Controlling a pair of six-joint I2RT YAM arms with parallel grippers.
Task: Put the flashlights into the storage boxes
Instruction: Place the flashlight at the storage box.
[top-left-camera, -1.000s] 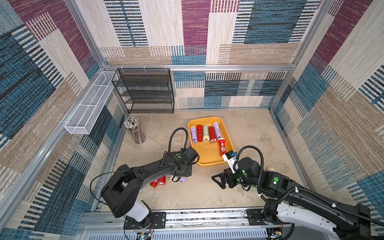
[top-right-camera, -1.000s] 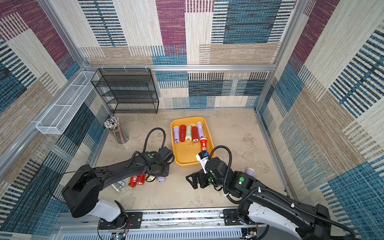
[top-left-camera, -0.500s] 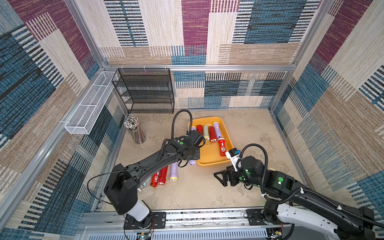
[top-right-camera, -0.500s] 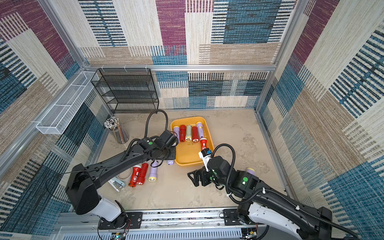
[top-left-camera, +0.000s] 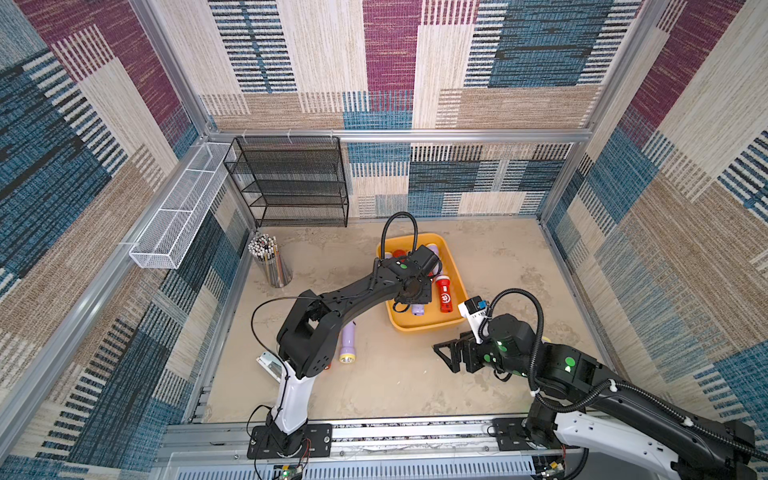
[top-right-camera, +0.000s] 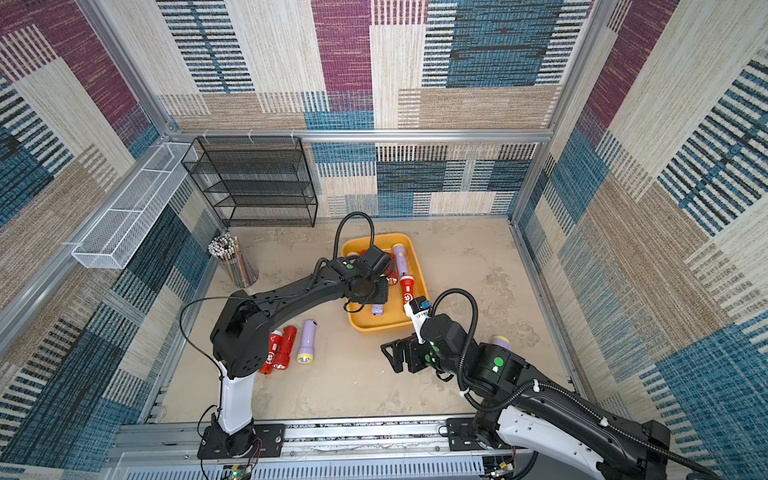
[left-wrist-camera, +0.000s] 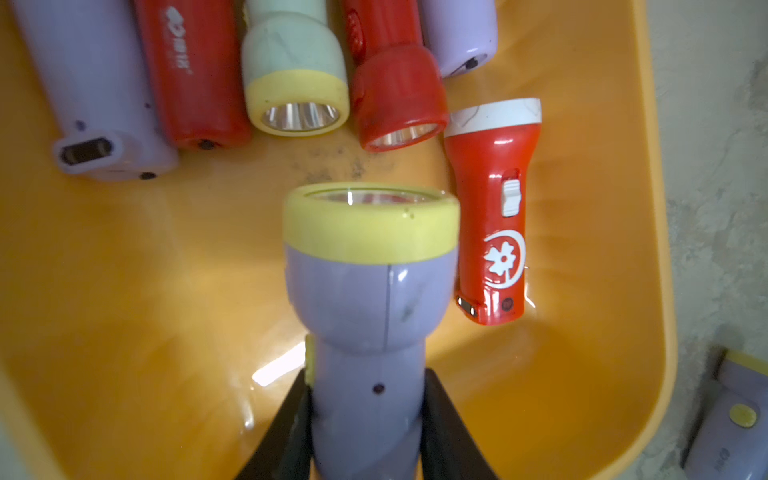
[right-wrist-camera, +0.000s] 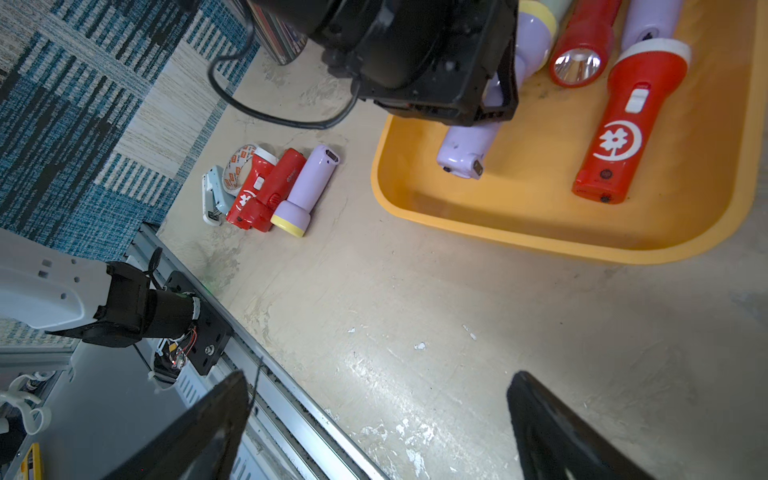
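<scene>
Firmly, the left gripper (left-wrist-camera: 368, 409) was clamped on the handle of a lilac torch (left-wrist-camera: 370, 291), which was held low inside the tray (left-wrist-camera: 582, 374). Its long axis was set along the tray's length, with the yellow head turned to the far wall and the tail to the near rim. A red torch (left-wrist-camera: 494, 216) was seen just beside it, parallel, with its white head turned the same way. A row of torches (left-wrist-camera: 295, 70) was lined up across the far end. The right gripper (right-wrist-camera: 374, 424) was spread wide over the table (right-wrist-camera: 415, 291), with nothing between its fingers. Three loose torches (top-right-camera: 306, 340) were seen near the left arm's base.
</scene>
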